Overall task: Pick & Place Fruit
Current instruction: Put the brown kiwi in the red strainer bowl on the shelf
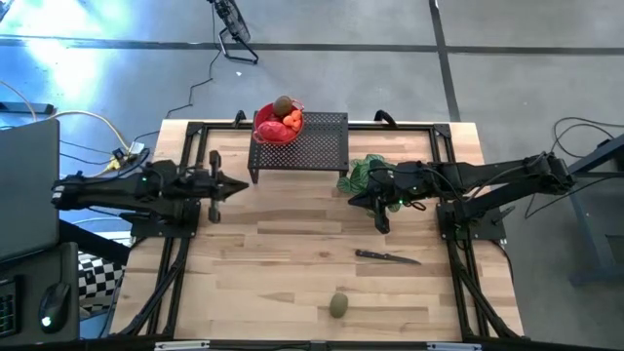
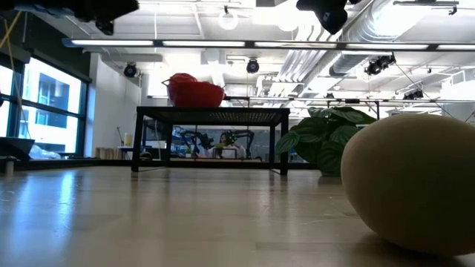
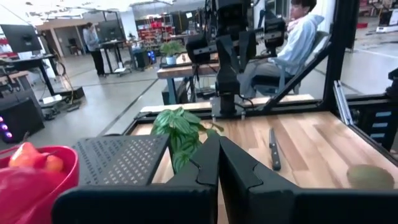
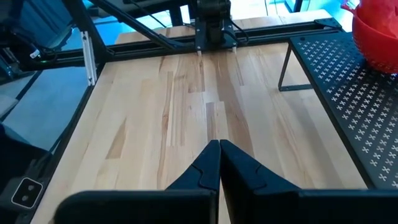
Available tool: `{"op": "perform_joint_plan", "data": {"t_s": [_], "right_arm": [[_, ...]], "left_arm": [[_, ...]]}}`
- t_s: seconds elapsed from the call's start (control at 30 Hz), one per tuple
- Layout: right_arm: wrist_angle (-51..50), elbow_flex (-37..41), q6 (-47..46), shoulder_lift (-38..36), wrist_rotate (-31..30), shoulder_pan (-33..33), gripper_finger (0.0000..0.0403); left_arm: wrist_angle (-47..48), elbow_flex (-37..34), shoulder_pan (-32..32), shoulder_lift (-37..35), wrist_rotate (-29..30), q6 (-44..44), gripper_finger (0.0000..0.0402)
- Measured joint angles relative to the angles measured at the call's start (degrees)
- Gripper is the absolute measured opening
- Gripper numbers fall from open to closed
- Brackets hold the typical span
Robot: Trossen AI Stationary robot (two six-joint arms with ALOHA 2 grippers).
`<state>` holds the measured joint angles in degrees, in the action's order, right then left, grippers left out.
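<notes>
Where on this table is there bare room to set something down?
The widest bare wood lies between the left tool and right tool, below the black rack. The front left corner is bare too. It is crowded near the plant, knife and green fruit.

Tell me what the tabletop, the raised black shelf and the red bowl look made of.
Tabletop: wood, butcher-block style; jointed pale planks with visible grain, light sheen. Raised black shelf: probably metal, matte black; thin perforated sheet on slim legs. Red bowl: likely plastic, given its uniform glossy red, though glazed ceramic is possible.
</notes>
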<state>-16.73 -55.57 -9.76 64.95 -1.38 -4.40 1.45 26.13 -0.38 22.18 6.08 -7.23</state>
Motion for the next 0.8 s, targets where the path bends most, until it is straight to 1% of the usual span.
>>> {"op": "perform_joint_plan", "data": {"t_s": [0.17, 0.3, 0.37, 0.47, 0.53, 0.7, 0.8], "right_arm": [[3.2, 0.0, -0.8, 0.0, 0.0, 0.0, 0.0003], [5.4, 0.0, -2.0, 0.0, -0.3, 0.0, 0.0003], [6.4, 0.0, -3.5, 0.0, -3.4, 0.0, 0.0002], [6.4, 0.0, -7.1, 0.6, -11.9, -0.8, 0.0002], [6.2, 0.0, -8.7, 1.1, -15.9, -1.6, 0.0002], [9.2, 0.0, -11.2, 3.8, -19.5, -4.9, 0.0002], [12.7, -0.1, -12.6, 6.0, -19.9, -6.4, 0.0002]], "left_arm": [[3.5, 0.0, 0.0, -4.5, 0.0, 1.7, 0.0], [5.3, 0.0, 0.0, -5.3, 0.0, 1.6, 0.0], [5.4, 0.0, 0.0, -5.2, 0.0, 1.6, 0.0], [5.9, 0.0, 0.0, -5.1, 0.0, 1.6, 0.0], [7.1, 0.0, 0.0, -5.1, 0.0, 1.5, 0.0], [10.4, 0.0, 0.0, -5.1, -0.1, 1.5, 0.0], [11.7, 0.0, 0.0, -5.1, -0.1, 1.5, 0.0]]}}
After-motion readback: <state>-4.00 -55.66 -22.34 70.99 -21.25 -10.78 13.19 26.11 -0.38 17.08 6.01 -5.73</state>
